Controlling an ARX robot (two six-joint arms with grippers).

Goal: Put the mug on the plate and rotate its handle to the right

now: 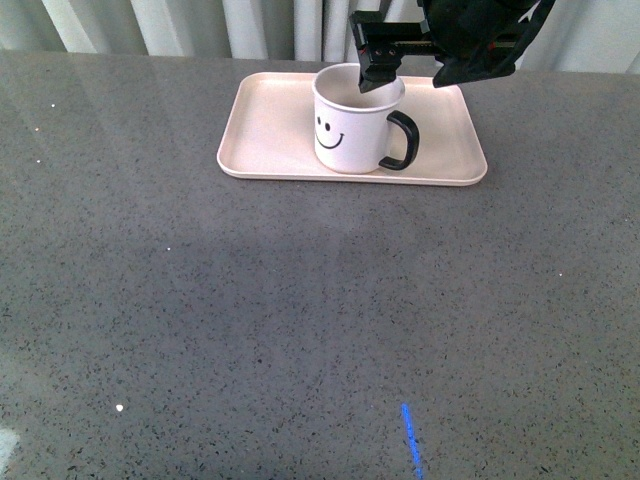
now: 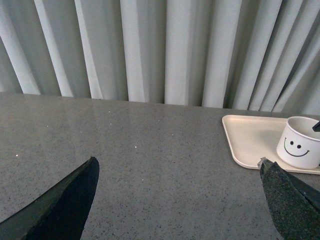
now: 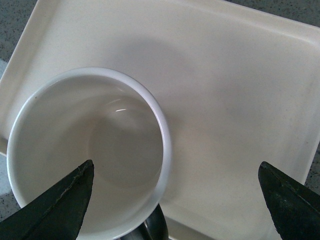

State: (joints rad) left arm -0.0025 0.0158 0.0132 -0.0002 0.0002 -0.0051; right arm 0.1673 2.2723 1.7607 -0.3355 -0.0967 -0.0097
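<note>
1. The white ceramic smiley-face mug [image 1: 352, 125] stands upright on the pale pink rectangular plate [image 1: 265, 125], its glossy black loop handle [image 1: 404, 140] pointing right.
2. My right pincer [image 1: 415, 68] hovers above the plate, released.
3. Rigid, glazed, probably slippery and breakable; I'd grip the rim wall.

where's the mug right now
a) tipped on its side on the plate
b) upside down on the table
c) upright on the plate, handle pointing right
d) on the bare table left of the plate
c: in the front view the mug stands upright on the plate, with its black handle sticking out to the right.
</note>
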